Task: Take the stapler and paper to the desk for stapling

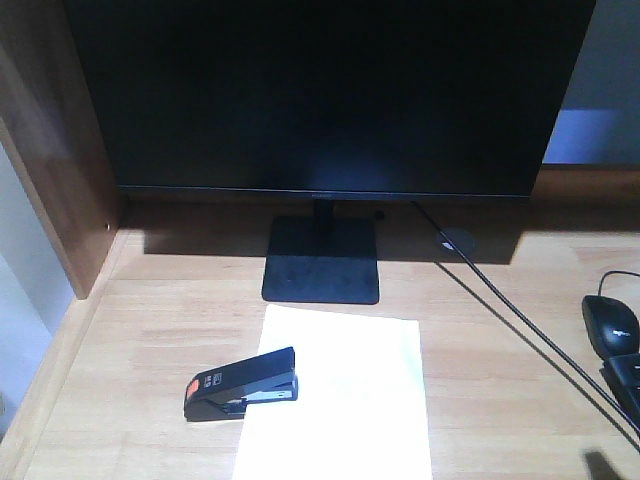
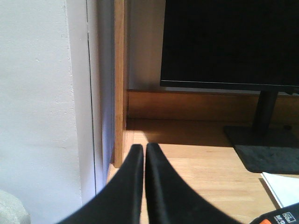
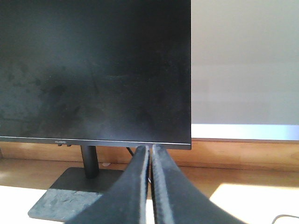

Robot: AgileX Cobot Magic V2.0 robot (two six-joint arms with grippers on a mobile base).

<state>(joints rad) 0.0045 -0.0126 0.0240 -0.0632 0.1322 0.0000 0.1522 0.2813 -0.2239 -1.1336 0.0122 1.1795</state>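
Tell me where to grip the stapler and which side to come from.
Grip the stapler across its narrow body near the middle, coming from above. It lies low on the paper's left edge, long axis slanting, so the jaws should close across its long flat sides.

We see a black stapler (image 1: 242,384) with an orange-red patch and a small label on top, lying partly on a plain white paper (image 1: 340,400). The surface (image 1: 150,330) is pale-grained wood in joined planks. The monitor (image 1: 330,95), its base and the mouse (image 1: 610,325) are black.
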